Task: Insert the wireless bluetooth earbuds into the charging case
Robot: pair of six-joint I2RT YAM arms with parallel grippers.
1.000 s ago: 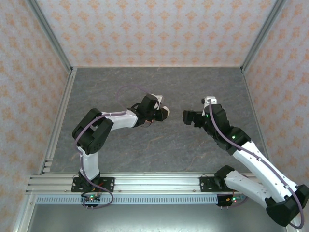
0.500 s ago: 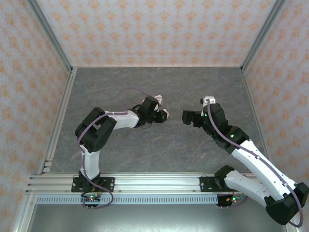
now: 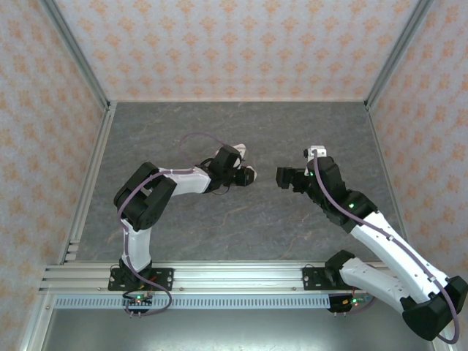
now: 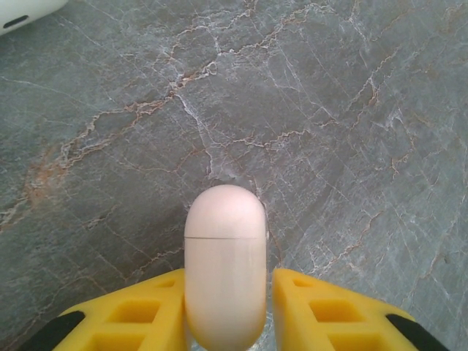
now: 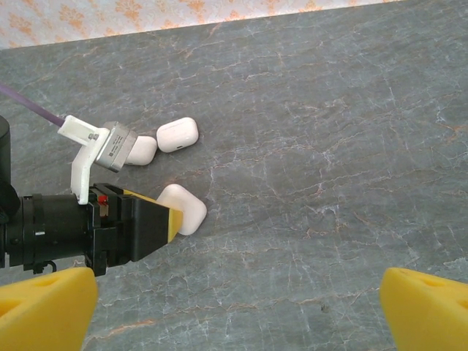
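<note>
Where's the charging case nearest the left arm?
In the left wrist view the closed, rounded white plastic charging case sits on the grey marbled table between the yellow fingers of the left claw, with two similar white cases nearby.

Table (image 4: 329, 110) grey marble w/ rust & white veins; walls (image 3: 219, 44) pale w/ orange floral repeat, rails (image 3: 219, 272) silver. Case (image 4: 224, 267) at 6 o'clock in left wrist view is plain off-white w/ faint pink cast, btwn yellow left fingers (image 4: 142, 311) w/ black tips at 7 & 5 o'clock; two more cases (image 5: 178, 134) at 10 o'clock in right wrist view plain white. Arms (image 3: 387, 245) black & white, cable (image 5: 29, 102) purple, right fingers (image 5: 44, 307) yellow at 7 & 5 o'clock.
</note>
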